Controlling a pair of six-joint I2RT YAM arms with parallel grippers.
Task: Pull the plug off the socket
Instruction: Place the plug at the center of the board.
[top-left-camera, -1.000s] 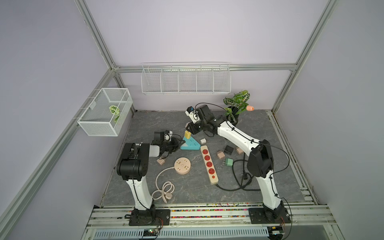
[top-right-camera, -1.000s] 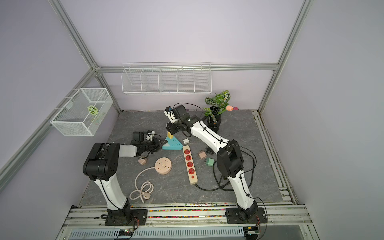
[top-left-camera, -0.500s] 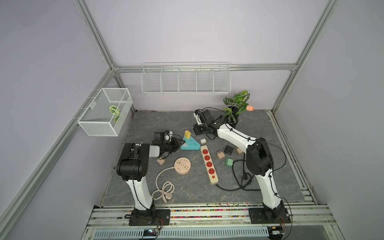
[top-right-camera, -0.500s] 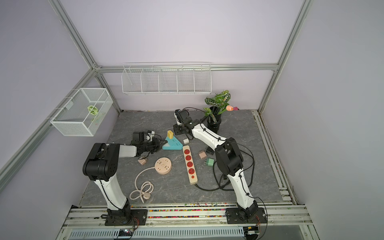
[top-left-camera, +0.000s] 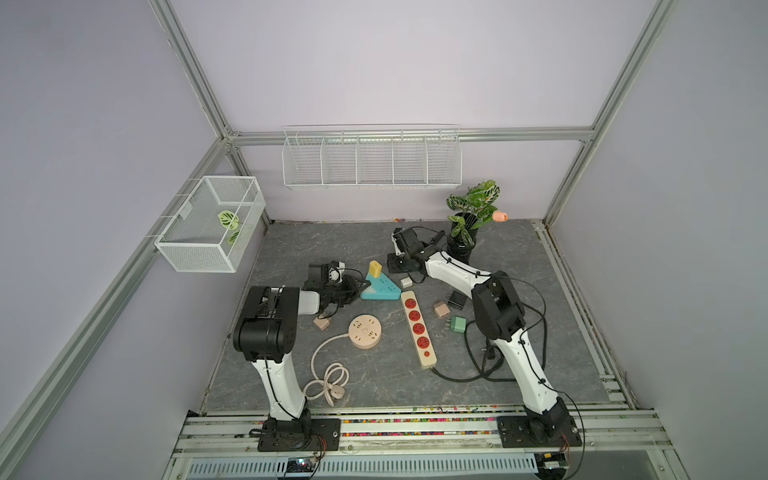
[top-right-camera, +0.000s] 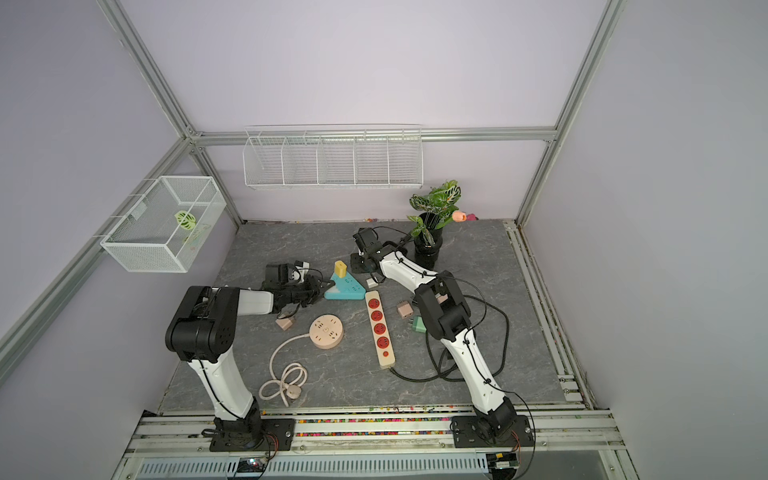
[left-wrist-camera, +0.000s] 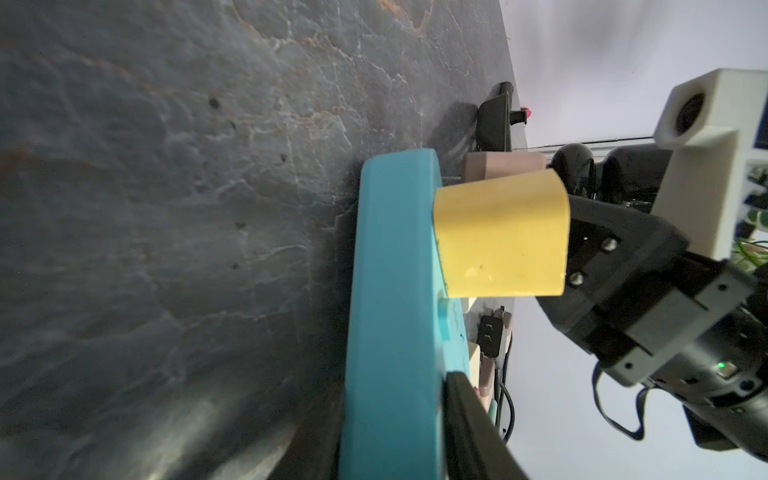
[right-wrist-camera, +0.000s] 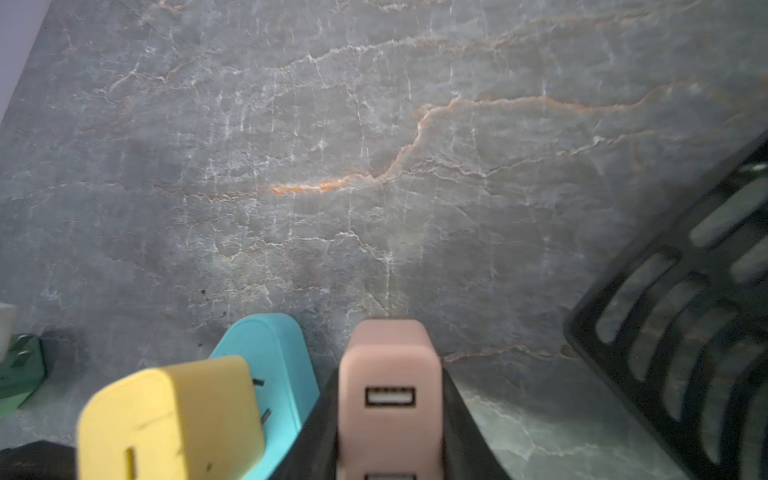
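Observation:
A teal triangular socket (top-left-camera: 378, 289) (top-right-camera: 343, 289) lies mid-table with a yellow plug (top-left-camera: 375, 268) (left-wrist-camera: 498, 237) standing in it. My left gripper (top-left-camera: 353, 286) (left-wrist-camera: 390, 436) is shut on the socket's left edge, one finger on each face. My right gripper (top-left-camera: 395, 264) (right-wrist-camera: 388, 374) is low over the table just behind the socket. It is opening around a pink plug (right-wrist-camera: 388, 399) (left-wrist-camera: 503, 166) with USB ports, which is free of the socket. In the right wrist view the yellow plug (right-wrist-camera: 170, 424) and the teal socket (right-wrist-camera: 270, 353) sit beside that pink plug.
A cream strip with red outlets (top-left-camera: 417, 328) and a round peach socket (top-left-camera: 365, 331) with a coiled cord lie in front. Loose adapters lie around: green (top-left-camera: 458, 324), black (top-left-camera: 456, 298), white (top-left-camera: 406, 282), tan (top-left-camera: 322, 323). A potted plant (top-left-camera: 465, 237) stands behind the right arm. A black slatted piece (right-wrist-camera: 685, 311) is close by.
My right gripper has moved from above the yellow plug to the right and down, close to the table behind the socket. The left arm and the socket have stayed put.

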